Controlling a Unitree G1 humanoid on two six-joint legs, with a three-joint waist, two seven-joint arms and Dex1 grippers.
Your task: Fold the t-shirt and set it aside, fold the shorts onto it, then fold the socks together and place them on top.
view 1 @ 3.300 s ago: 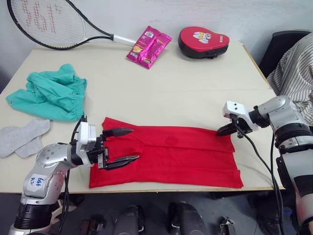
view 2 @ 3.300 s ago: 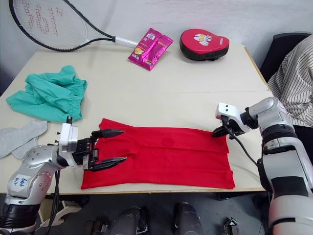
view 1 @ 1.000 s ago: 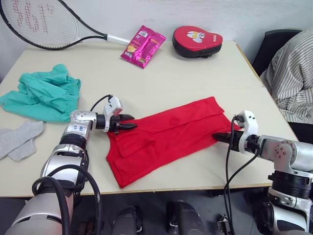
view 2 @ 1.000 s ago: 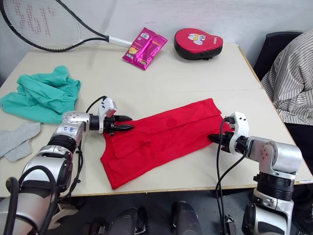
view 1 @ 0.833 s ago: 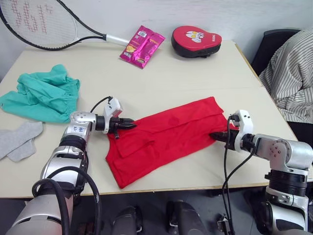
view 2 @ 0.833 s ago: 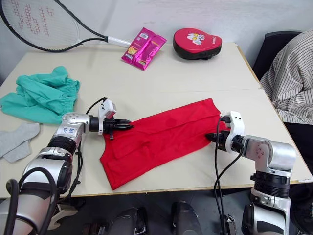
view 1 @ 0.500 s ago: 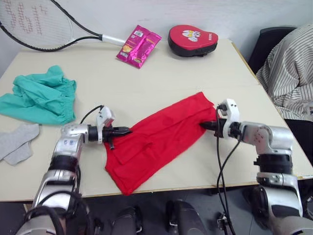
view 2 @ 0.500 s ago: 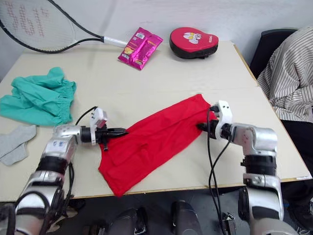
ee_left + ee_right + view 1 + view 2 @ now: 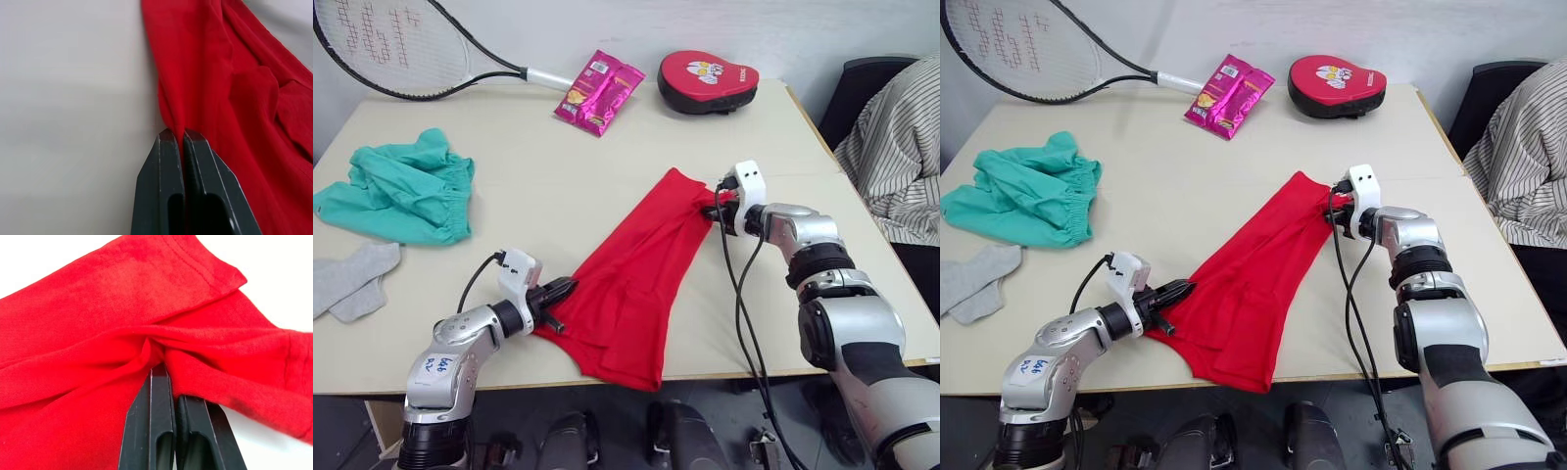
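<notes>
The red t-shirt (image 9: 631,269) lies in a long diagonal strip, folded lengthwise, from the table's front edge toward the centre right. My left gripper (image 9: 563,289) is shut on its near left edge; in the left wrist view the fingers (image 9: 164,161) pinch a ridge of red cloth. My right gripper (image 9: 710,211) is shut on the shirt's far end, where the cloth bunches at the fingertips (image 9: 159,377). The teal shorts (image 9: 401,186) lie crumpled at the left. The grey socks (image 9: 352,279) lie beside the left edge, nearer than the shorts.
A tennis racket (image 9: 401,49), a pink snack packet (image 9: 599,91) and a red padded mitt (image 9: 707,81) lie along the table's far side. A person in a striped shirt (image 9: 901,137) sits past the right edge. The shirt's near end hangs at the front edge (image 9: 626,372).
The shirt has swung from lying nearly crosswise to a steep diagonal. My right gripper carried its end away and leftward, my left gripper came down and closed on the near left edge.
</notes>
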